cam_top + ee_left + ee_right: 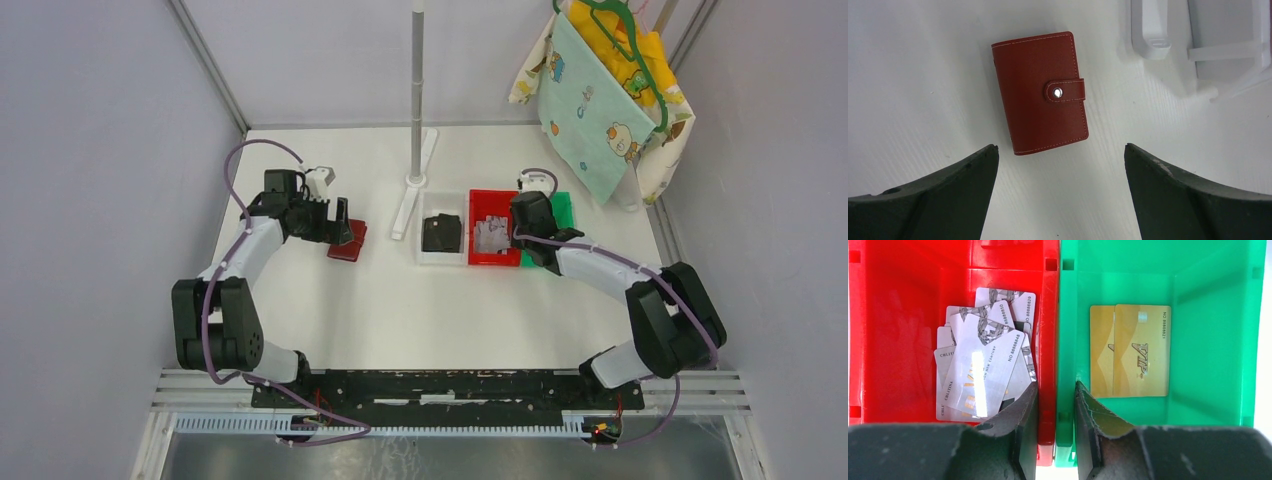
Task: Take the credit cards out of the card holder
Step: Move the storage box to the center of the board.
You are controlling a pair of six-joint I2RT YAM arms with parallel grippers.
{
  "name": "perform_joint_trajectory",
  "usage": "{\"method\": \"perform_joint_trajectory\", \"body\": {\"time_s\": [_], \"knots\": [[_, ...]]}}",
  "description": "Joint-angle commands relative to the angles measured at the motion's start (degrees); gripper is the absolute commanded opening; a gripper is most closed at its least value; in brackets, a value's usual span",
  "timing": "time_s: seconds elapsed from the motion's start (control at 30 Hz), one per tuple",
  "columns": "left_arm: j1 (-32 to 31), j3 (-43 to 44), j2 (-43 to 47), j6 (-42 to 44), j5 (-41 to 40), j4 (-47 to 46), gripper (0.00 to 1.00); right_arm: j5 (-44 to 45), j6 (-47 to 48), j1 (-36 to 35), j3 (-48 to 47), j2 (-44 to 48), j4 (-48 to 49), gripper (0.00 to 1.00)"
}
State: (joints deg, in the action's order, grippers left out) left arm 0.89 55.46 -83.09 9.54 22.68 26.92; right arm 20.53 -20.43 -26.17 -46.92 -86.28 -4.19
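The red card holder (347,240) lies closed on the white table at the left, and its snap strap is fastened in the left wrist view (1040,92). No card shows in it. My left gripper (338,226) hovers over it, open wide and empty (1060,146). Several grey credit cards (980,360) lie in the red bin (893,315). Two tan ones (1130,350) lie in the green bin (1213,340). My right gripper (524,232) is over the two bins' adjoining walls, jaws a narrow gap apart (1056,385), holding no card.
A white bin holding a pile of black cards stands left of the red bin (488,200). A white pole stand (416,100) rises behind them; its base (1153,30) is just beyond the holder. Patterned cloths on hangers (600,90) hang at the back right.
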Motion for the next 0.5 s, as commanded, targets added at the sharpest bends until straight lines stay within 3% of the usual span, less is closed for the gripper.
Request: {"method": "perform_joint_trajectory", "body": {"time_s": [0.0,0.13,0.37,0.47], "knots": [[-0.2,2.3,-1.7,1.9,0.7,-1.6,0.99,8.3,-5.7,-1.3,3.8,5.9,1.8,0.24],[-2.4,2.9,-4.4,1.8,-1.4,-2.9,0.97,7.3,-6.7,-2.0,6.5,8.2,3.7,0.38],[-4.6,4.7,-10.1,2.0,-6.4,-3.7,0.89,3.6,-4.4,-2.4,2.8,12.6,5.2,0.70],[-4.7,5.7,-11.7,2.5,-9.8,-3.8,0.86,2.8,-3.5,-2.9,1.5,15.1,4.5,0.79]]}}
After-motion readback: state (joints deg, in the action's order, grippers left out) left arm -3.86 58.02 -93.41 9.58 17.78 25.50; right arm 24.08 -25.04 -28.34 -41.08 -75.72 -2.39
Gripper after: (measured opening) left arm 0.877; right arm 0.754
